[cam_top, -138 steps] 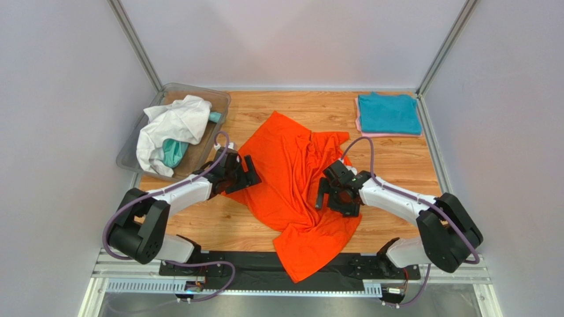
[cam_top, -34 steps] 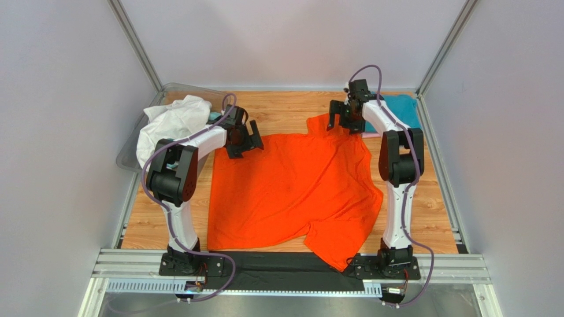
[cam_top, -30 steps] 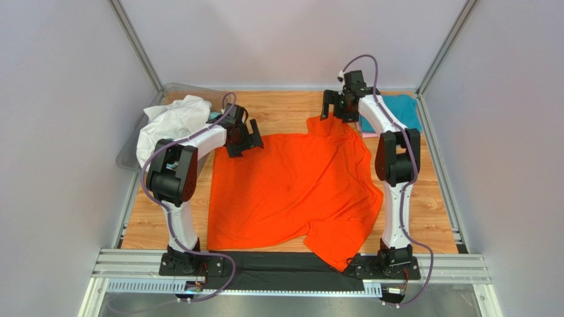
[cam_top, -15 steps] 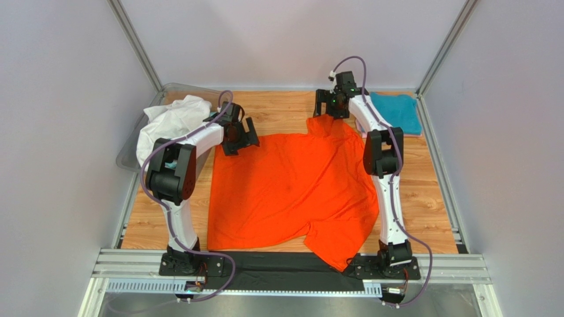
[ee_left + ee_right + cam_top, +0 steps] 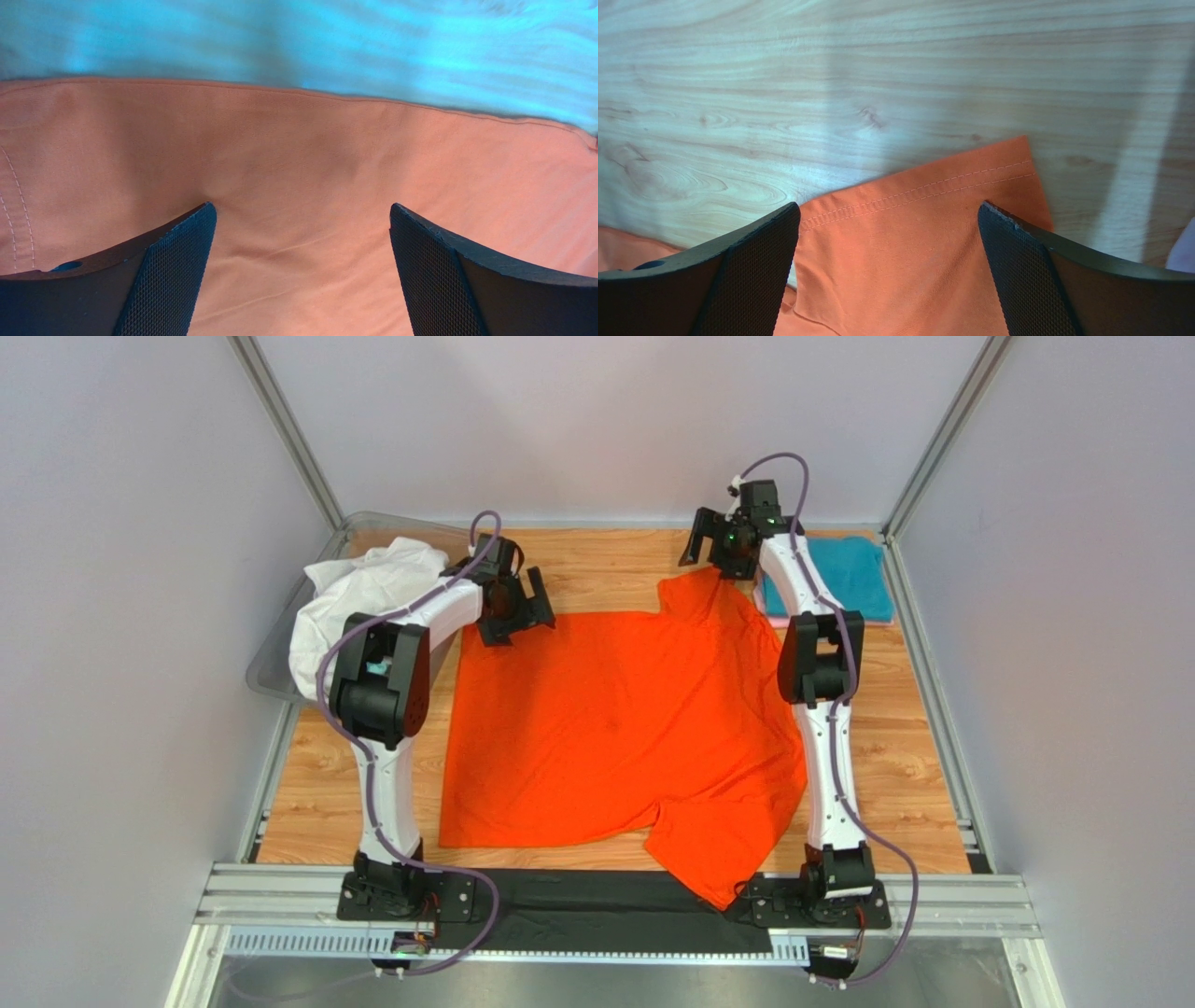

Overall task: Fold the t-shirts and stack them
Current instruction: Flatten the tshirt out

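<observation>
The bright orange t-shirt [image 5: 617, 728] lies spread nearly flat on the wooden table, with one sleeve hanging toward the near edge. My left gripper [image 5: 514, 606] is open over the shirt's far left corner. In the left wrist view its fingers [image 5: 168, 273] stand wide apart with orange cloth [image 5: 302, 196] lying flat between them. My right gripper [image 5: 724, 553] is open over the far right corner. In the right wrist view a stitched hem [image 5: 913, 192] lies between its open fingers [image 5: 1025, 273]. A folded teal t-shirt [image 5: 849, 577] lies at the far right. A white t-shirt [image 5: 358, 602] is crumpled in the bin.
A clear plastic bin [image 5: 274, 669] stands at the far left, beside the left arm. Grey walls enclose the table on three sides. Bare wood [image 5: 898, 756] shows to the right of the orange shirt and along the far edge [image 5: 603, 567].
The orange shirt went from crumpled to spread out. In the last half second the left gripper moved a little farther away, and the right gripper shifted slightly right; the far edge lies flatter.
</observation>
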Controlling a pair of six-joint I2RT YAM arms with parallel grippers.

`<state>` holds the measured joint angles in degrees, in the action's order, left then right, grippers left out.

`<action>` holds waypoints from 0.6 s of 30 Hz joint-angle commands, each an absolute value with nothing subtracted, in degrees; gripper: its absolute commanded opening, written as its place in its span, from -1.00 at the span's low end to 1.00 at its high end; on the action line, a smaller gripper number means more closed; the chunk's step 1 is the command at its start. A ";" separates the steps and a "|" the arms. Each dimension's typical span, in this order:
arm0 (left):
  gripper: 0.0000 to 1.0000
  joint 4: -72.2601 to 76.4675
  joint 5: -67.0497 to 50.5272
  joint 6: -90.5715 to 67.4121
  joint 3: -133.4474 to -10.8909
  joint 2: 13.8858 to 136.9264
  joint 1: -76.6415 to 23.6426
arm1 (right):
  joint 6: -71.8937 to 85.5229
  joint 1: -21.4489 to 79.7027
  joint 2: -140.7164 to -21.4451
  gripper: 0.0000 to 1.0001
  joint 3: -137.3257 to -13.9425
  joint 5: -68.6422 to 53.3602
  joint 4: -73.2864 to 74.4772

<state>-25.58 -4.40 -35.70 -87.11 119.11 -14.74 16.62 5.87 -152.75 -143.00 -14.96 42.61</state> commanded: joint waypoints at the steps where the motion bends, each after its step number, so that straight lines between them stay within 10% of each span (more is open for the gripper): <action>1: 0.99 -26.89 -5.10 -33.93 -90.96 122.16 -14.33 | 19.34 3.52 -158.55 1.00 -144.83 -18.71 46.32; 18: 0.99 -29.27 -10.54 -30.85 -96.34 111.20 -14.41 | 13.36 2.99 -142.43 1.00 -142.49 -23.38 45.17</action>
